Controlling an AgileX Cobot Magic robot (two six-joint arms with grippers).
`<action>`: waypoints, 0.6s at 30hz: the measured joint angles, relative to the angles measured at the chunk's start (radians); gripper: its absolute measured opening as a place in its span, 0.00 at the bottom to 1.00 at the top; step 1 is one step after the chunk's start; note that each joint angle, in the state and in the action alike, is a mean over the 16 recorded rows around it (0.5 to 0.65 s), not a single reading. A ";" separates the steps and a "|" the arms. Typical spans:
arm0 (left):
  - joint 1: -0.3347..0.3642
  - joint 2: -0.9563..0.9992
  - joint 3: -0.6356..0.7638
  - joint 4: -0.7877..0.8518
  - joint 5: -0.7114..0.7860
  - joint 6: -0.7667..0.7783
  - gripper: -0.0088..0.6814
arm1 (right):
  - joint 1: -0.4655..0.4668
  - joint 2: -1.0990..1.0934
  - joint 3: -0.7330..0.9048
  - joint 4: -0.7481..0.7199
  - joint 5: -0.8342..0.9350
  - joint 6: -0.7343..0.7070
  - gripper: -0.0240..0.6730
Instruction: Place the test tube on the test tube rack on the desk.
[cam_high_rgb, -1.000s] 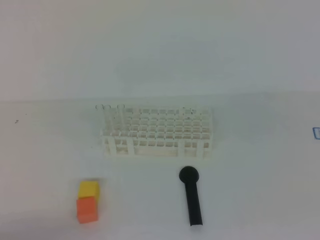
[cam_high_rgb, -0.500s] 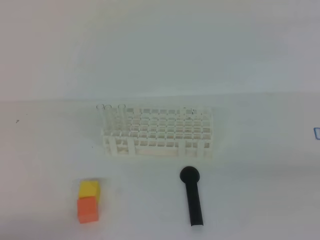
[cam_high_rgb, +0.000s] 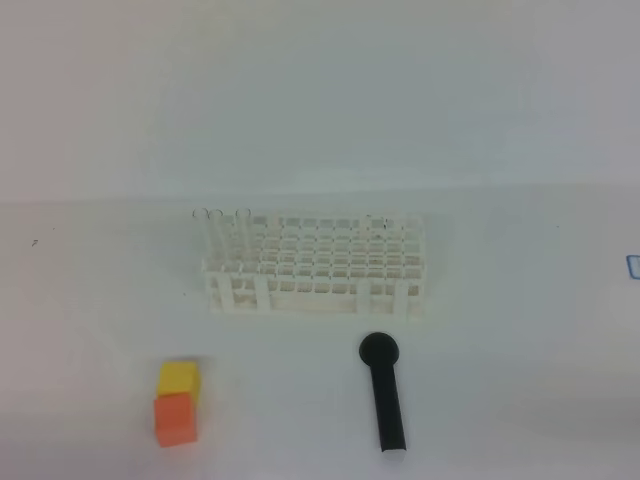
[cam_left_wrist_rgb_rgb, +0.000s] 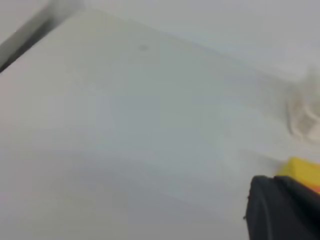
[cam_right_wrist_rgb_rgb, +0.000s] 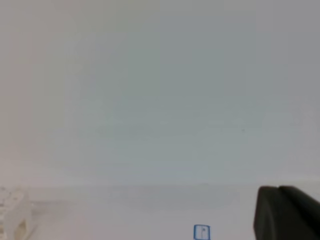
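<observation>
Exterior high view: the test tube rack (cam_high_rgb: 315, 266) stands on the white tabletop (cam_high_rgb: 500, 330) at centre, long side facing the near edge. Clear test tubes (cam_high_rgb: 215, 235) stand upright in the holes at the rack's far left corner; only their round rims and faint walls show against the white. At least two rims are readable there, possibly three; exact count cannot be told. A faint dark mark also sits at the rack's far right, too small to identify.

Near the rack, right of centre, a black round-headed stick (cam_high_rgb: 384, 394) lies flat on the tabletop, its head toward the rack and apart from it, handle pointing to the near edge. At near left, a yellow block (cam_high_rgb: 178, 378) and an orange block (cam_high_rgb: 175, 419) touch each other, the orange one nearer. A small blue-outlined label (cam_high_rgb: 632, 265) lies at the right edge.

No arm appears in the exterior high view. Left wrist view: a dark part of the left gripper (cam_left_wrist_rgb_rgb: 282, 207) at lower right, blurred, with the yellow block just behind it. Right wrist view: a dark part of the right gripper (cam_right_wrist_rgb_rgb: 286, 212) at lower right, the blue label on the tabletop beside it. Both grippers are fully closed and nothing is seen in either.
</observation>
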 joint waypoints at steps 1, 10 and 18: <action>-0.007 0.000 0.000 -0.020 -0.001 0.063 0.01 | 0.000 -0.001 0.004 0.062 0.005 -0.063 0.03; -0.045 0.000 0.000 -0.173 0.002 0.447 0.01 | 0.000 -0.002 0.015 0.717 0.119 -0.727 0.03; -0.043 0.000 0.000 -0.189 0.001 0.470 0.01 | 0.000 -0.002 0.020 1.054 0.285 -1.087 0.03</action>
